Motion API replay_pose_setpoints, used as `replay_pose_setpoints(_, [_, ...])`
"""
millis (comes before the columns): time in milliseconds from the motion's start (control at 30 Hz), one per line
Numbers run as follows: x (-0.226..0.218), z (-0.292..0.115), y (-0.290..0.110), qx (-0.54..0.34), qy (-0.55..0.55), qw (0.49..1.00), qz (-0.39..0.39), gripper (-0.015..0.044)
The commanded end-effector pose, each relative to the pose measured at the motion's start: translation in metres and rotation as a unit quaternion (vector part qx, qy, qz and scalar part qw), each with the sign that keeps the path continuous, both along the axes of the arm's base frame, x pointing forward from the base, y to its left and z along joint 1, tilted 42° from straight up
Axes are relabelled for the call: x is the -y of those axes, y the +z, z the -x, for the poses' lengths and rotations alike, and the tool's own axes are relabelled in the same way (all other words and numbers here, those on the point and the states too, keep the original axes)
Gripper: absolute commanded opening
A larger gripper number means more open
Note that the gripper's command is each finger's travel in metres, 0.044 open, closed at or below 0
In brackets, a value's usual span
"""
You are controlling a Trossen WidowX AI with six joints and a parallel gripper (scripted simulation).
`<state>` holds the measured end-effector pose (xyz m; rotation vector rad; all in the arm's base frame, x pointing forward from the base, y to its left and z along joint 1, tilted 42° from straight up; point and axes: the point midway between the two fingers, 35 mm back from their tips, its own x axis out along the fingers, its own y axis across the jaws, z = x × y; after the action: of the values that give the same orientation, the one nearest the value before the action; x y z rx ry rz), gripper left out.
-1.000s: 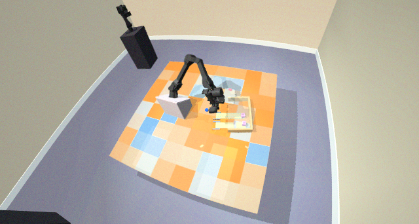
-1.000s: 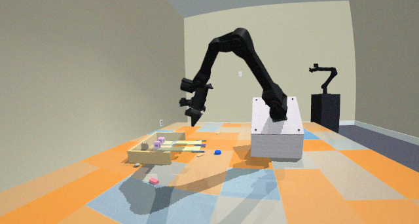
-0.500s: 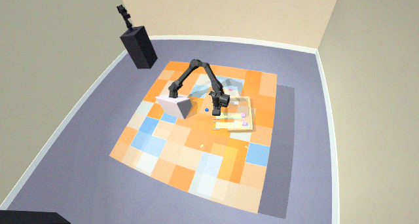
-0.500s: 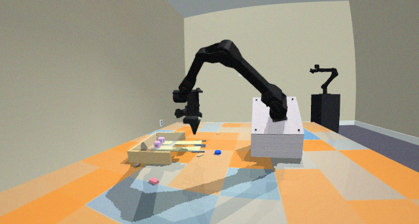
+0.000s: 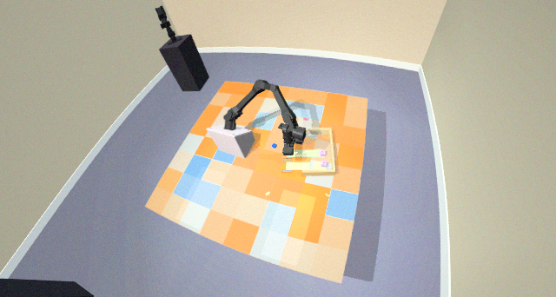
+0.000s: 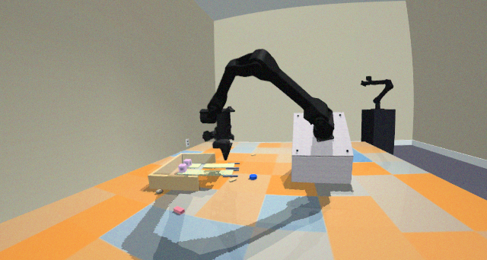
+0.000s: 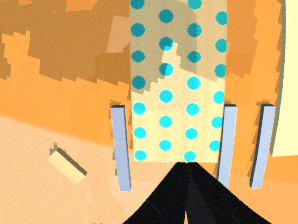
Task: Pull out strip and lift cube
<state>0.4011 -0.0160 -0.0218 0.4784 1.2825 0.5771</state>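
Claw point(image 7: 186, 165) tips, black and tapered, meet in a closed point with nothing between them, poised above the near end of the dotted strip point(image 7: 176, 63). That strip is pale yellow, flat and matte, printed with teal dots, running toward 12 o'clock between slim grey-blue bars point(image 7: 121, 145). Farther off, an open shallow wooden tray point(image 6: 173, 181) holds the strips' far ends and two small lilac cubes point(image 6: 185, 164); which one bears the label cannot be told.
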Motion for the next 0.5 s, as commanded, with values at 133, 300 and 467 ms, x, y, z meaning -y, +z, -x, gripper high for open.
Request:
replay_pose_setpoints(133, [-0.012, -0.002, -0.013, -0.005, 0.001, 1.0, 0.0, 0.0])
replay_pose_setpoints(300, [-0.017, -0.003, -0.019, -0.005, 0.001, 1.0, 0.0, 0.0])
replay_pose_setpoints(467, [-0.022, -0.005, -0.025, -0.005, 0.001, 1.0, -0.001, 0.0])
